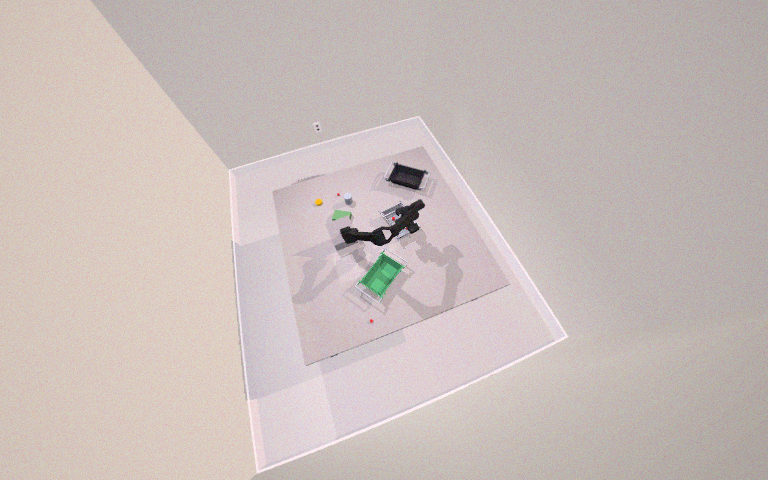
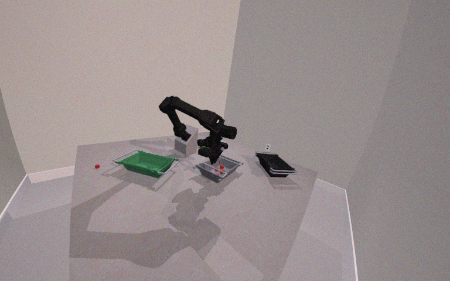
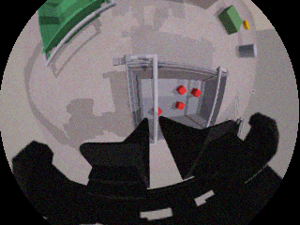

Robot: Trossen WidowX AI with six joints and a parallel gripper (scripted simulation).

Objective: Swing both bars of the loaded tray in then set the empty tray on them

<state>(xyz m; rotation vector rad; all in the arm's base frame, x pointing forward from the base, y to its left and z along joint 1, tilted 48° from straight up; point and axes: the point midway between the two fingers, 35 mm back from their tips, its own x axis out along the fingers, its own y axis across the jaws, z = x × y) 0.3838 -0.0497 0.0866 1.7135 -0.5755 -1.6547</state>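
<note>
The loaded grey tray (image 1: pixel 390 210) (image 2: pixel 209 175) (image 3: pixel 178 73) holds several red blocks (image 1: pixel 393 218) (image 2: pixel 221 167) (image 3: pixel 182 89). Its near wire bar (image 2: pixel 211 167) (image 3: pixel 156 84) lies inward over the tray. The other bar (image 3: pixel 216 94) runs close over the far end's rim; whether it is fully swung in I cannot tell. My gripper (image 2: pixel 214 162) (image 3: pixel 153 120) is slightly open at the near bar, which shows in the gap between the fingertips with space beside it. The empty green tray (image 1: pixel 381 275) (image 2: pixel 146 170) (image 3: pixel 52 28) stands on one side, its bars outward.
An empty black tray (image 1: pixel 406 178) (image 2: pixel 275 162) stands beyond the grey tray, bars outward. A loose red block (image 1: pixel 370 320) (image 2: pixel 96 166) lies past the green tray. A green block (image 1: pixel 341 215) (image 3: pixel 231 20), grey cylinder (image 1: pixel 348 198) (image 3: pixel 247 51) and yellow piece (image 1: pixel 318 202) (image 3: pixel 246 24) stand near the base.
</note>
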